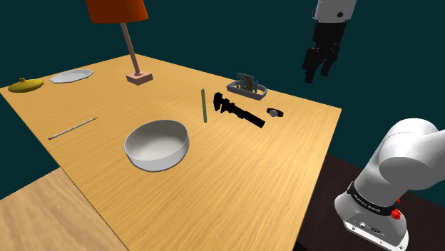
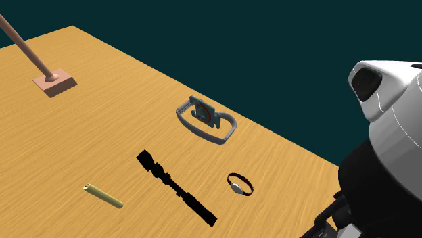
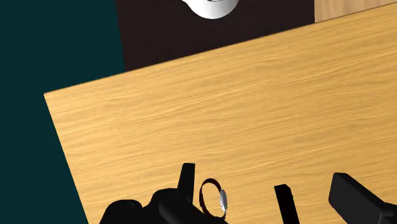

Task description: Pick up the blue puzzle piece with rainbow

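The blue-grey puzzle piece (image 1: pixel 247 86) (image 2: pixel 205 115) has a reddish arc on it and stands inside a grey rounded frame near the wooden table's far edge. My black gripper (image 1: pixel 318 69) hangs high above the table, to the shoulder view's right of the piece and well apart from it. Its fingers stand apart with nothing held. In the wrist view the gripper (image 3: pixel 235 197) looks down on a small wristwatch (image 3: pixel 214 198) lying on the table between the fingers' lines.
A black long tool (image 1: pixel 239 110) (image 2: pixel 177 187) and the wristwatch (image 1: pixel 275 112) (image 2: pixel 239 184) lie near the piece. Also on the table (image 1: pixel 285 164) are an olive stick (image 1: pixel 203 105), a white bowl (image 1: pixel 157 144), a lamp base (image 1: pixel 140 78), a thin rod (image 1: pixel 73 128), a grey plate (image 1: pixel 71 75) and a yellow dish (image 1: pixel 26 85).
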Robot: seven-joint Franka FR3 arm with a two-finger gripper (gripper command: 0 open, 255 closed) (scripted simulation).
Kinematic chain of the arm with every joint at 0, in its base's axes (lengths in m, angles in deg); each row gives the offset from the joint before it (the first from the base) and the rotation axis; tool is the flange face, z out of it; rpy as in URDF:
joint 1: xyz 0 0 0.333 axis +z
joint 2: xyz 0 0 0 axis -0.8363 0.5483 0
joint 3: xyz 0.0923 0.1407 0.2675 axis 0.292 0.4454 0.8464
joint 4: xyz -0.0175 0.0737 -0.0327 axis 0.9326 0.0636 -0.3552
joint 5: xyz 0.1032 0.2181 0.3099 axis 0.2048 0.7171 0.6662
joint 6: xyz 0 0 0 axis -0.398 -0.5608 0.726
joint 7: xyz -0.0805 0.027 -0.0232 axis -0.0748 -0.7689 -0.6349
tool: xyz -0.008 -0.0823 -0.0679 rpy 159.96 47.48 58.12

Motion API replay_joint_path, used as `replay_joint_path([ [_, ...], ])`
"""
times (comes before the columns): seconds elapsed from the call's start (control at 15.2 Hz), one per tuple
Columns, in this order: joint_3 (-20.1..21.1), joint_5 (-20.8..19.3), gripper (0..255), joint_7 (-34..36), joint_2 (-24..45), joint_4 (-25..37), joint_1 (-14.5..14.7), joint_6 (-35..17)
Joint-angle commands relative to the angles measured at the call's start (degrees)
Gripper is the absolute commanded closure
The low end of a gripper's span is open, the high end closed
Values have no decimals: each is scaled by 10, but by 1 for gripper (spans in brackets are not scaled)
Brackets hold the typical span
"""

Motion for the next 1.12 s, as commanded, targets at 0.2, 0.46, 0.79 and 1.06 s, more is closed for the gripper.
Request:
replay_joint_path([
  [0.2,-21,-12,0,-35,51,14,2,-43],
  [0.46,-47,-21,0,-80,126,43,5,-94],
  [0.79,-75,-20,0,-137,225,98,11,-147],
  [1.06,-94,-10,0,-183,309,156,14,-178],
])
